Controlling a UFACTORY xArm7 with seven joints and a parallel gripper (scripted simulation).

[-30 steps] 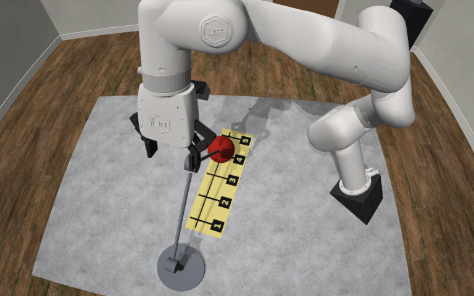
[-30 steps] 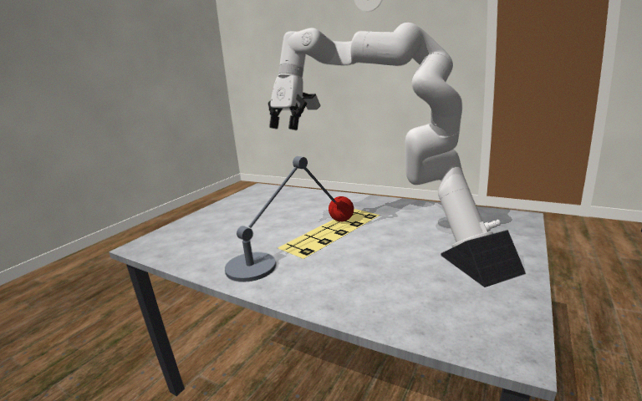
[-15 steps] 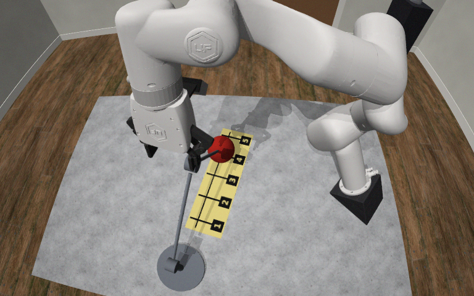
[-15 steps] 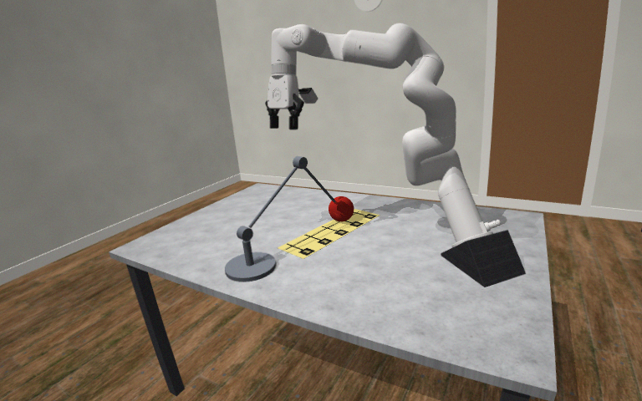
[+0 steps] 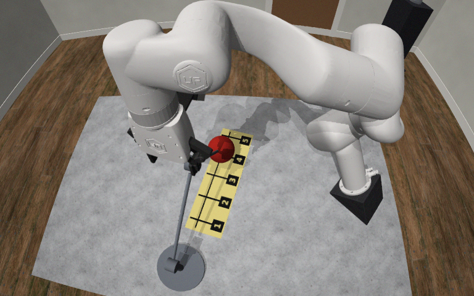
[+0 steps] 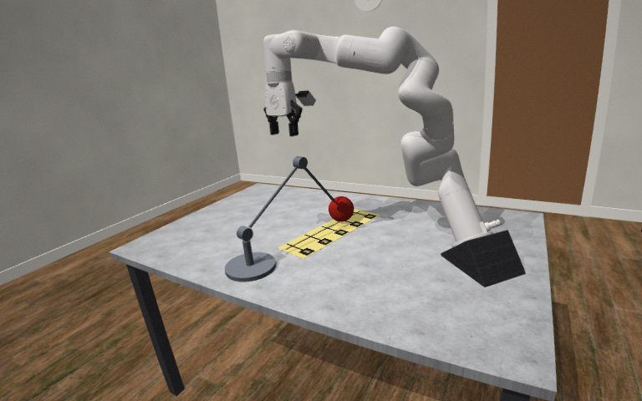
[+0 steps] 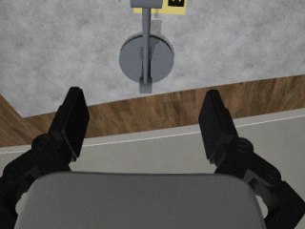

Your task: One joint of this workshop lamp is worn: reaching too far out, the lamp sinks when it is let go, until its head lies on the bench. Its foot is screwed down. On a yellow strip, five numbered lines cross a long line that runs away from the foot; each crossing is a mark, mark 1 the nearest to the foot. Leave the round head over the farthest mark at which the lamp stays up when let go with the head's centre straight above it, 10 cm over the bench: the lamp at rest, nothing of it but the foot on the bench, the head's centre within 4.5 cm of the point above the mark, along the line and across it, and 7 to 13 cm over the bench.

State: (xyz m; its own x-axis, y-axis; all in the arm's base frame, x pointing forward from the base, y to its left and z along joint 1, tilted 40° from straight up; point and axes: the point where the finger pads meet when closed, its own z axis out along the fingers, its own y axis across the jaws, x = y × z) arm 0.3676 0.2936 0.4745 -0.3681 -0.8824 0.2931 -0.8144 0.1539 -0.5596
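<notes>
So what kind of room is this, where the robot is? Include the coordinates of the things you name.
Probably a workshop or robot lab: a white jointed robot arm (image 5: pixel 279 55) (image 6: pixel 366 53) stands on a grey stone-look table (image 5: pixel 297 244) (image 6: pixel 379 292), beside a grey metal lamp with a round red head (image 5: pixel 221 149) (image 6: pixel 340 208).
</notes>
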